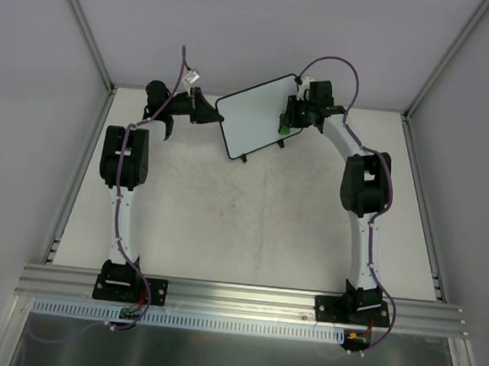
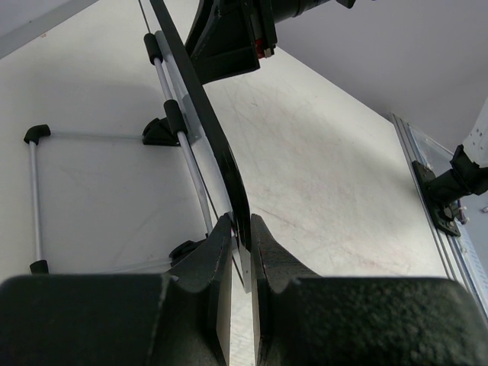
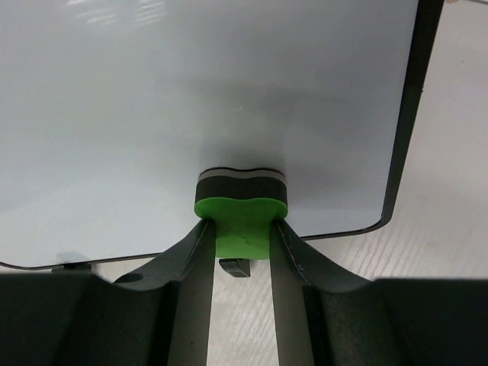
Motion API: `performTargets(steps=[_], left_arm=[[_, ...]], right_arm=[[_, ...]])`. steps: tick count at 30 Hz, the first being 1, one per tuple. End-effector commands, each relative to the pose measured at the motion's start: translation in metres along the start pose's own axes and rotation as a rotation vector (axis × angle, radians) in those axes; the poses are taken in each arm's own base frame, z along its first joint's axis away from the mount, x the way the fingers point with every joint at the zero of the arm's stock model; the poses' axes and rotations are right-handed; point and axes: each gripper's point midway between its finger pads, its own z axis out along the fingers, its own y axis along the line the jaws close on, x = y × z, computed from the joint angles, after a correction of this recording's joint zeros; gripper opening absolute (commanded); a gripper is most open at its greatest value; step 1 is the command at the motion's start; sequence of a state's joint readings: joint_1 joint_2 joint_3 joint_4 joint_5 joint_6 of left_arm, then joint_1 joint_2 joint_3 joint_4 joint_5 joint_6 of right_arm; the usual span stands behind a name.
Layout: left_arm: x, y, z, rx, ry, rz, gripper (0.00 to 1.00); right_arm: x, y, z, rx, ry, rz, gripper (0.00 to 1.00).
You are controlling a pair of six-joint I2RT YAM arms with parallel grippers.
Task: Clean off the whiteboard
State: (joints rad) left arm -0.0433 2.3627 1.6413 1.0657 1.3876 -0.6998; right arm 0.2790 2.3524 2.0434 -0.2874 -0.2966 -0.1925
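Whiteboard, just one, edge tight in left gripper; one green eraser tight in right gripper.

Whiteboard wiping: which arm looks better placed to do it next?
Right, probably. The right tool grips the green eraser, its felt side against the whiteboard face. The left tool is clamped on the board's edge, apparently steadying it, so it is not free to wipe.

Black-framed white whiteboard, bright green eraser with dark grey felt
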Motion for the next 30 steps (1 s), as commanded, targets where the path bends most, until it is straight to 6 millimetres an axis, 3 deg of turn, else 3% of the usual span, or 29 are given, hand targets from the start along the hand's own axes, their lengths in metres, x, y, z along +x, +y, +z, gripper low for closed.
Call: performTargets(steps=[1,11,22,30], left_arm=[[0.0,-0.037,0.007,0.155,0.115,0.097,0.0],[0.002,-0.036,0.006,0.156,0.117,0.089,0.0],[0.005,-0.034,0.005,0.144,0.109,0.075,0.0],[0.002,-0.034,0.006,0.142,0.107,0.077,0.0]], right_arm=[[0.009,0.011,0.004,-0.01,0.017,-0.024,0.0],[-0.031,0.016,-0.01,0.003,-0.07,-0.047,0.0],[-0.107,0.026,-0.041,0.02,-0.249,-0.093,0.0],[-0.116,0.031,-0.052,0.015,-0.28,-0.107,0.0]])
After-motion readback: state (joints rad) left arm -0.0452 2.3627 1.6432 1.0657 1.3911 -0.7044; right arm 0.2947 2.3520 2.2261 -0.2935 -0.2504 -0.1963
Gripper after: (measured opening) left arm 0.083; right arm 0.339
